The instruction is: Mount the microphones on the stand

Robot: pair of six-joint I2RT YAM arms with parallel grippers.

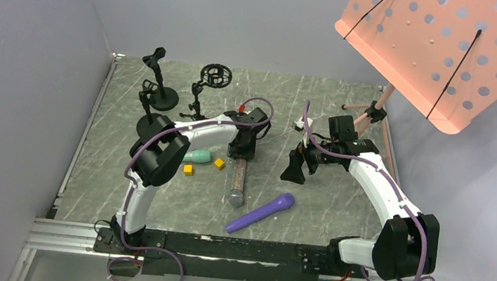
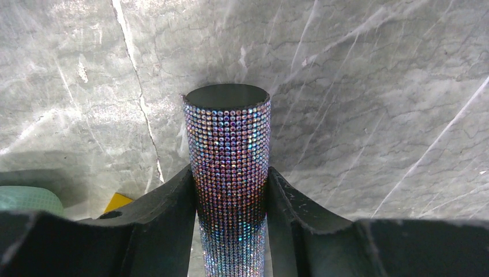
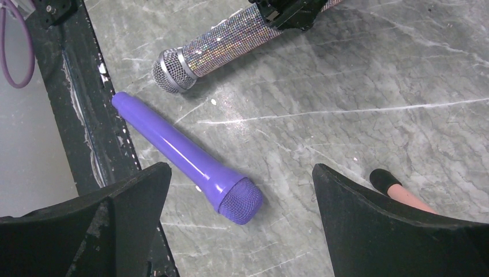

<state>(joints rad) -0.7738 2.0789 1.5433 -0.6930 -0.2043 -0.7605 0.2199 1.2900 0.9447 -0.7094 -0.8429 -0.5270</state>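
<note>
The glittery pinkish-copper microphone (image 1: pixel 238 179) lies lengthwise on the table, silver mesh head (image 1: pixel 235 198) toward the near edge. My left gripper (image 1: pixel 241 155) is shut on its handle end; in the left wrist view both fingers press the sparkly barrel (image 2: pixel 229 156). The purple microphone (image 1: pixel 260 212) lies on the table nearer the front. My right gripper (image 1: pixel 294 170) hovers open and empty, with the purple microphone's mesh head (image 3: pixel 239 202) between and below its wide jaws. The teal-green microphone (image 1: pixel 197 156) lies left of the left gripper, partly hidden by the left arm. Three black microphone stands (image 1: pixel 157 77) are at the back left.
Two small yellow cubes (image 1: pixel 188 170) (image 1: pixel 219 164) lie by the teal microphone. A pinkish-orange perforated music stand (image 1: pixel 447 50) overhangs the back right, its tripod leg foot (image 3: pixel 398 190) near my right gripper. A black rail (image 1: pixel 219 247) runs along the table's near edge.
</note>
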